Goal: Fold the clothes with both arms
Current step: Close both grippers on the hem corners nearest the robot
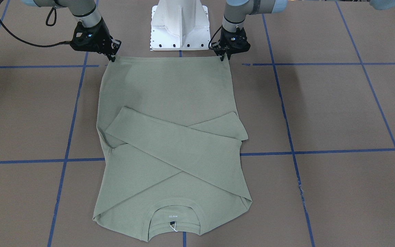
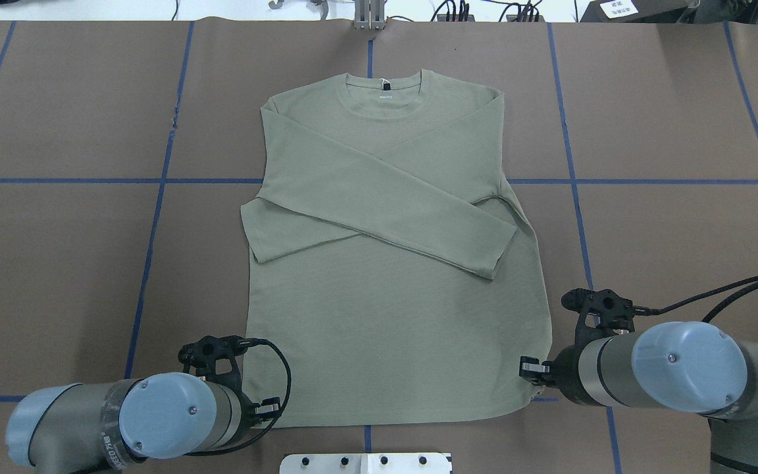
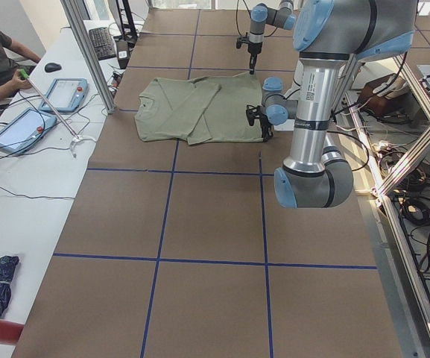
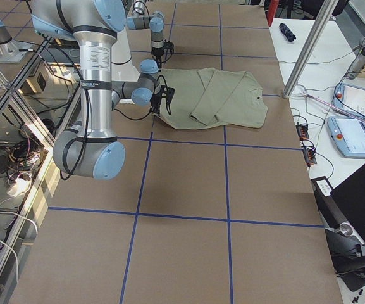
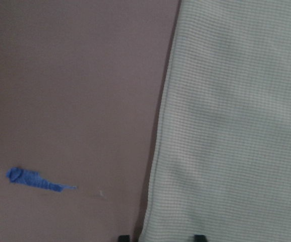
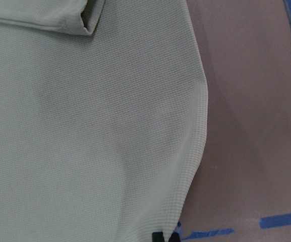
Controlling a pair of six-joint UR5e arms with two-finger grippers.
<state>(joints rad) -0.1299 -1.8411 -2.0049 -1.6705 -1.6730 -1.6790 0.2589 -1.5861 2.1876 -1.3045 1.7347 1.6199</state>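
So the green shirt (image 1: 170,89) was lying flat on the brown table (image 1: 338,109). Both sleeves (image 1: 183,144) were crossed over the chest, the collar (image 1: 173,209) was on the far side from the robot and the hem was right by the white base (image 1: 179,31).

Each arm was parked at a hem corner. The left gripper (image 1: 225,57) was partly open. In its wrist view the two fingertips (image 5: 199,237) sat apart, with the shirt's side edge running between them, so it wasn't clamped on anything.

The right gripper (image 1: 113,57) was at the other corner. Its fingertips (image 6: 158,236) were nearly together right on the edge of the cloth, so it looked pinched onto the shirt there. The fabric bulged a little just above that spot.
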